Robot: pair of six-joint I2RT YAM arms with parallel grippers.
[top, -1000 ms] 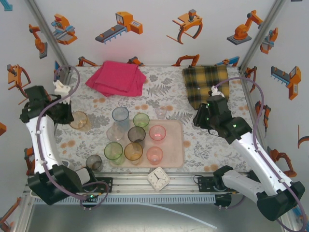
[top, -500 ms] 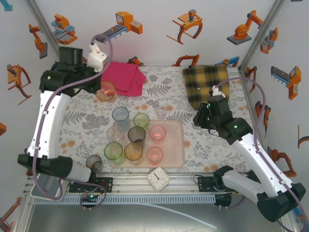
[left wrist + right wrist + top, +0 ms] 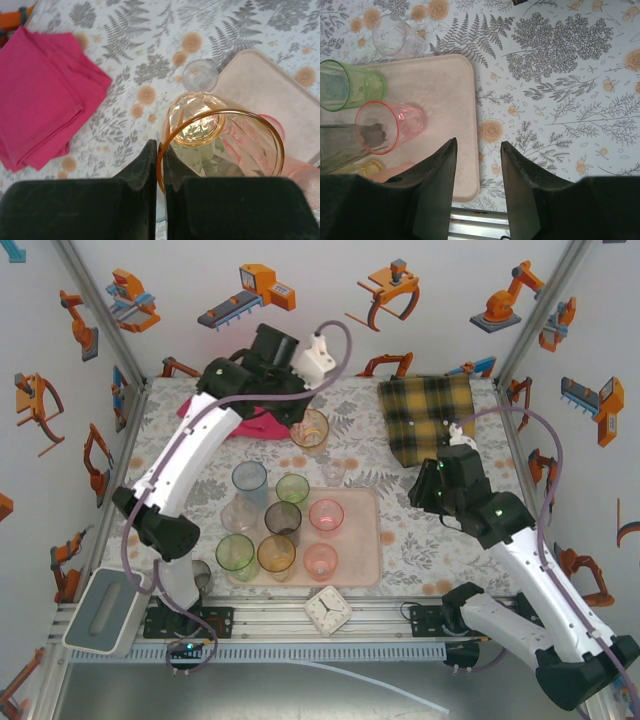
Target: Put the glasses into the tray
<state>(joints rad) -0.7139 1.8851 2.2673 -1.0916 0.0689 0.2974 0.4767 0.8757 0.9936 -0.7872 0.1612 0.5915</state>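
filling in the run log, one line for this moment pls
left tool: shut on amber glass, aloft | right tool: open, empty | tray: part filled

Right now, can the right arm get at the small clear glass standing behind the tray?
Probably yes. The right gripper is open and empty, and the clear glass stands free just past the tray corner. The left gripper, holding an amber glass, hovers nearby, though.

fingers pinch the amber glass rim near the tray.

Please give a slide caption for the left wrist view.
Left gripper shut on amber glass rim, pink cloth and tray below.
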